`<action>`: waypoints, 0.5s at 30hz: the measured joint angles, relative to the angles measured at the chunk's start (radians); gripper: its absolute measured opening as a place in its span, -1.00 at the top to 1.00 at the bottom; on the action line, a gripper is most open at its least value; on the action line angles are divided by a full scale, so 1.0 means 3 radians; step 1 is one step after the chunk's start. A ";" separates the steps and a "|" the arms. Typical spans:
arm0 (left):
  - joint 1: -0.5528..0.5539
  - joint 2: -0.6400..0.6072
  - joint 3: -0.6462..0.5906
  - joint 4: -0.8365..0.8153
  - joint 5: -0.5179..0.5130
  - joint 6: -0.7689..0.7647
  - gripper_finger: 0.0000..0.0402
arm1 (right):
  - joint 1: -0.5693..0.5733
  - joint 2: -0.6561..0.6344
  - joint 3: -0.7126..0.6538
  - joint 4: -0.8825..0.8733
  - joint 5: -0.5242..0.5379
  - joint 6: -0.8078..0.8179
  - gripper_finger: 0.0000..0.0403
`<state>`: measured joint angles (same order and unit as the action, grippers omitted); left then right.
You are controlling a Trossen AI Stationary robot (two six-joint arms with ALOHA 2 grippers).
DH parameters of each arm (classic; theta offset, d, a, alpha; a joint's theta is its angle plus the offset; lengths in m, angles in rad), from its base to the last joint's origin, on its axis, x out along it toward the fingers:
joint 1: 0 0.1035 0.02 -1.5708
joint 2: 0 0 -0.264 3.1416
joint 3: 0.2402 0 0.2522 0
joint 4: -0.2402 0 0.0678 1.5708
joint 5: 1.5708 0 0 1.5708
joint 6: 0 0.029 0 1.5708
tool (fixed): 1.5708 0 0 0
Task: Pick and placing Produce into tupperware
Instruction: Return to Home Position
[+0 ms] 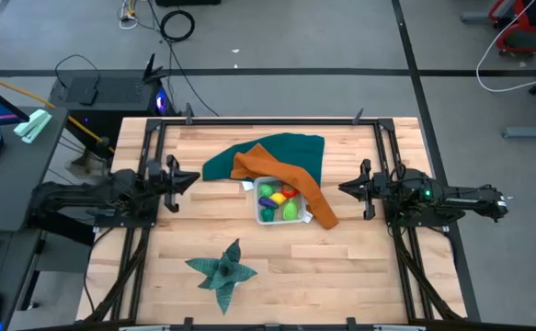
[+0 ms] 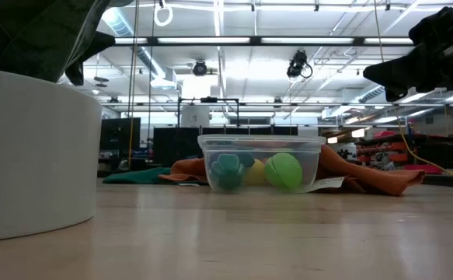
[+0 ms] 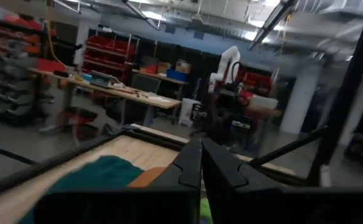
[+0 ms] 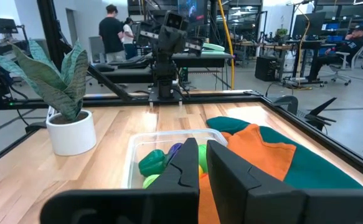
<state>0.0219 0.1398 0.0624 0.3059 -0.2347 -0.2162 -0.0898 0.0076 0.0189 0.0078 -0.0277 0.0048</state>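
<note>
The produce [image 1: 277, 199] lies in the tupperware [image 1: 257, 211], so my left pincer [image 1: 188, 178] and right pincer [image 1: 345, 188] wait closed and empty, well apart.

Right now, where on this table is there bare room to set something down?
Bare tabletop: between potted plant and right gripper; also between left gripper and tupperware. Crowded: the centre, orange cloth over teal cloth beside it.

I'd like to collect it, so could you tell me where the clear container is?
In the high view, the clear container sits mid-table between the left arm and right arm, with the orange cloth touching its right-arm side.
</note>
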 joint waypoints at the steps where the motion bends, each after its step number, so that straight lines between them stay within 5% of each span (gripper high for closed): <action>1: 0.0001 0.0002 -0.0092 0.0147 0.0030 -0.0051 0.94 | 0.0001 -0.0001 0.0000 0.0000 0.0000 0.0000 1.00; 15: -0.0005 0.0011 -0.0174 0.0344 0.0099 0.0089 0.86 | 0.0001 0.0001 -0.0003 0.0002 -0.0001 -0.0001 1.00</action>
<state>0.0204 0.1432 0.0101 0.4091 -0.2050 -0.1894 -0.0895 0.0078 0.0181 0.0085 -0.0280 0.0044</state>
